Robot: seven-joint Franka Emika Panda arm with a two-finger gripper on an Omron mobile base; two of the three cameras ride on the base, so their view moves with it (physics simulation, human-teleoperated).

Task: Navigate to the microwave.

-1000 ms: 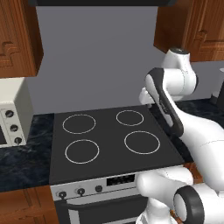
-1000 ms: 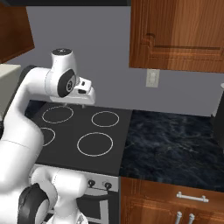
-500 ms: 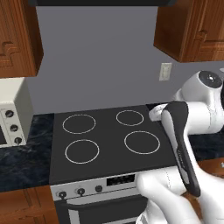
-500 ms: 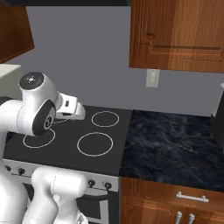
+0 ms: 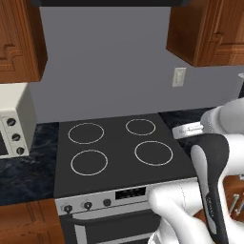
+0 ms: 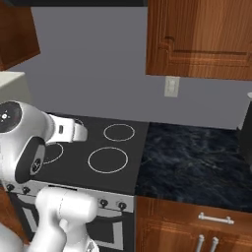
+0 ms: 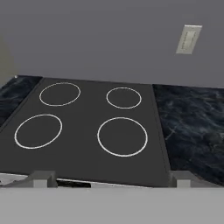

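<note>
black stove top (image 5: 114,152) with four white rings. dark blue marbled counter (image 6: 197,157). brown wood cabinets (image 6: 202,37), grey wall (image 5: 105,62).

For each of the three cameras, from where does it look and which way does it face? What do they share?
Left base view: behind the arm's left, facing forward and down at the stove; the white arm rises lower right.
Right base view: behind its right, same stove; the arm rises lower left.
Hand view: on the hand, high in front of the stove; fingertips at bottom.
Shared: stove, wall outlet, dark counter.

Lighting was flat and even, pretty bright, no glare anywhere; the stove (image 5: 116,152) looked sharp, shadows were barely there.
</note>
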